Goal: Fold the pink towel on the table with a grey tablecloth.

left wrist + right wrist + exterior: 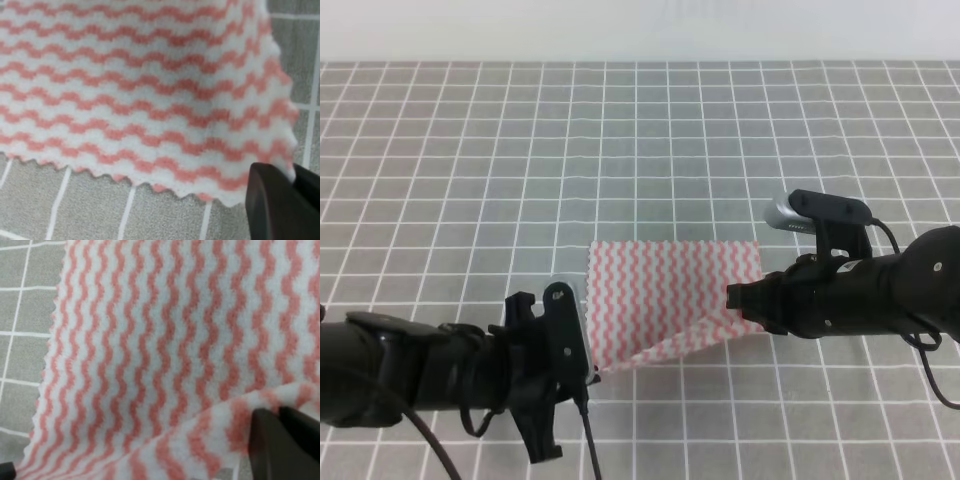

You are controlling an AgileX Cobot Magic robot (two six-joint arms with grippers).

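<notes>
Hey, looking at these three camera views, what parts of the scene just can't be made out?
- Exterior high view: the pink towel's near corners are hidden behind the left gripper and right gripper.
- Left wrist view: the towel runs off the top and left edges; only one dark jaw tip shows.
- Right wrist view: the towel fills the frame, hiding most of the tablecloth.

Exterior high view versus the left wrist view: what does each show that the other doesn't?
Only the exterior high view shows both arms, with the left gripper and right gripper each holding a near corner of the pink towel. Only the left wrist view shows the towel's jagged edge lifted off the grey tablecloth. Both show the striped towel and the white grid.
</notes>
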